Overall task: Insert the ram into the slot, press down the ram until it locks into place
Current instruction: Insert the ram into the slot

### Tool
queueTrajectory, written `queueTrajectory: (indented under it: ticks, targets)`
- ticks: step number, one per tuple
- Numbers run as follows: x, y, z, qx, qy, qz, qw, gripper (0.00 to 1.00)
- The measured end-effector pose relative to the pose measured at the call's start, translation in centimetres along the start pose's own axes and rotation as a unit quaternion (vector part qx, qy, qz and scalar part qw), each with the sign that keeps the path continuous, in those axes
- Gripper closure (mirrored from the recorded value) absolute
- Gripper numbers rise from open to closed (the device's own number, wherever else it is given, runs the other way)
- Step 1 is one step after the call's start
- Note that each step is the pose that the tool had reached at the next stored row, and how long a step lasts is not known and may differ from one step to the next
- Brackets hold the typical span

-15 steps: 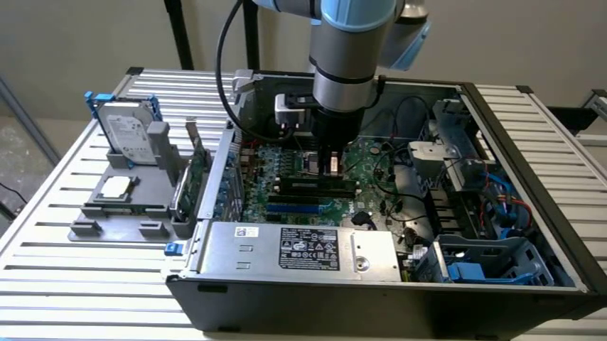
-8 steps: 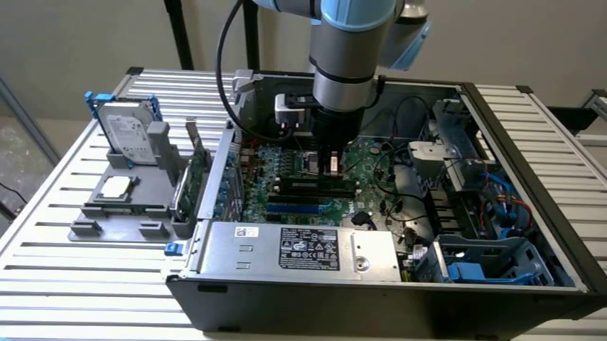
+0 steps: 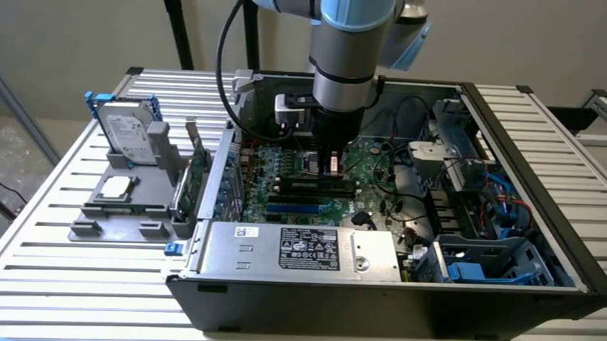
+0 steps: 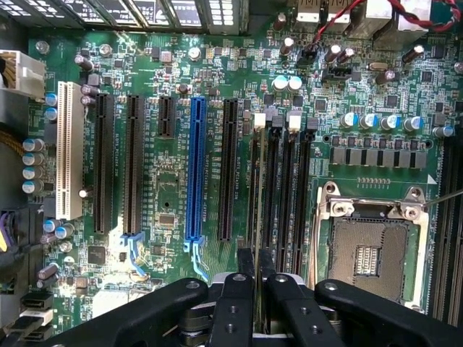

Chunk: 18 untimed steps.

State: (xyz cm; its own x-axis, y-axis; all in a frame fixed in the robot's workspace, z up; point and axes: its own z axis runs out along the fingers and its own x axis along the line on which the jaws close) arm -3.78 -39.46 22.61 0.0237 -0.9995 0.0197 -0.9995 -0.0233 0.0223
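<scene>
Slatted metal surface [image 3: 57,213] carries a grey holder [image 3: 119,206] near the exterior view's left edge, with a hard drive [image 3: 128,135] standing in it. The open computer case [image 3: 379,298] sits toward the right edge. Inside it, over the motherboard [image 4: 166,195], the hand [image 4: 255,264] is drawn narrow, pinching the ram [image 4: 257,210] edge-on along the slot [image 4: 259,134]. That slot is the outermost of four parallel black sockets, between the blue slot [image 4: 194,166] and the CPU socket [image 4: 372,253].

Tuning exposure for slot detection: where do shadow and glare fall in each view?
Exterior view: the slatted table is bright, while the motherboard sits dim inside the computer case under the arm. Wrist view: the motherboard is unevenly lit, with glare at the lower left and glints on the CPU socket metal frame.
</scene>
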Motion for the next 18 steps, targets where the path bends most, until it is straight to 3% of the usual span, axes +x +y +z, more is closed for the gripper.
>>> queueTrajectory:
  ticks: [18]
  targets:
    - [-0.02, -0.05, 0.43, -0.0001, 0.0004, 0.003, 1.0000, 0.86]
